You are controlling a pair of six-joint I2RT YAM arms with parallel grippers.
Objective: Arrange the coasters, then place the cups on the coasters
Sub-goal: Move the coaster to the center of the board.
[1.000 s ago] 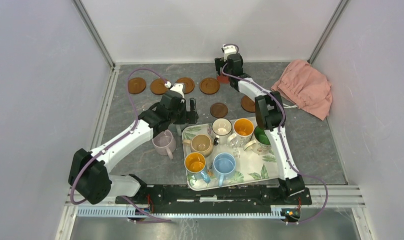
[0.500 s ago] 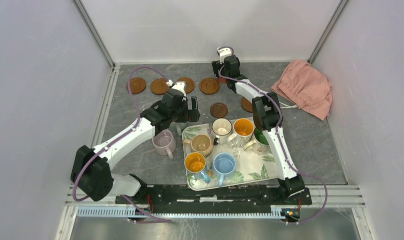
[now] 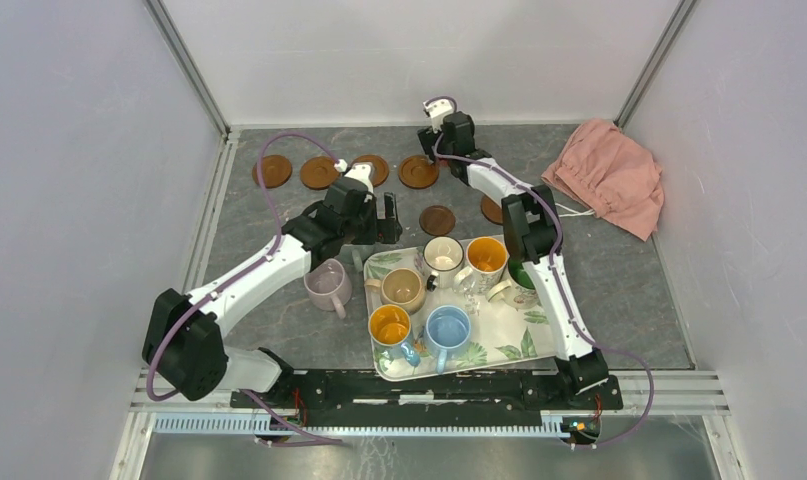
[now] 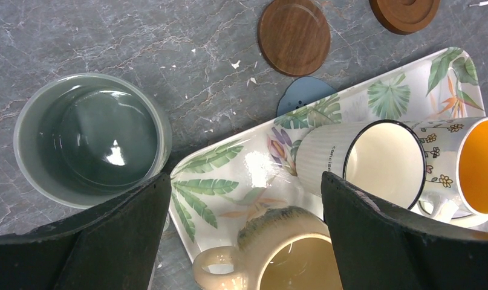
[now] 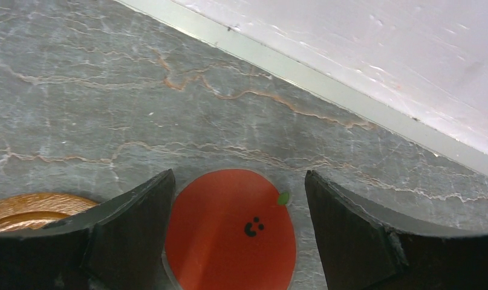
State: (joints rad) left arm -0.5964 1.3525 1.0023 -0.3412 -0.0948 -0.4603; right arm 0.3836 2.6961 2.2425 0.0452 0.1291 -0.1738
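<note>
Right wrist: outstretched right end effector (image 5: 238, 176) spread astride red coaster (image 5: 229, 238) (gripping nothing).

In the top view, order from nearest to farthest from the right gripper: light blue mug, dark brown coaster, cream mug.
From the right gripper:
1. Dark brown coaster, on the table beyond the tray.
2. Cream mug, tray's far edge.
3. Light blue mug, tray's near edge.

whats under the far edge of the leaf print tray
A grey-blue coaster pokes out from under the tray, near the dark brown coaster. Only part of its edge shows; the tray covers the rest, so its full shape cannot be seen.
</note>
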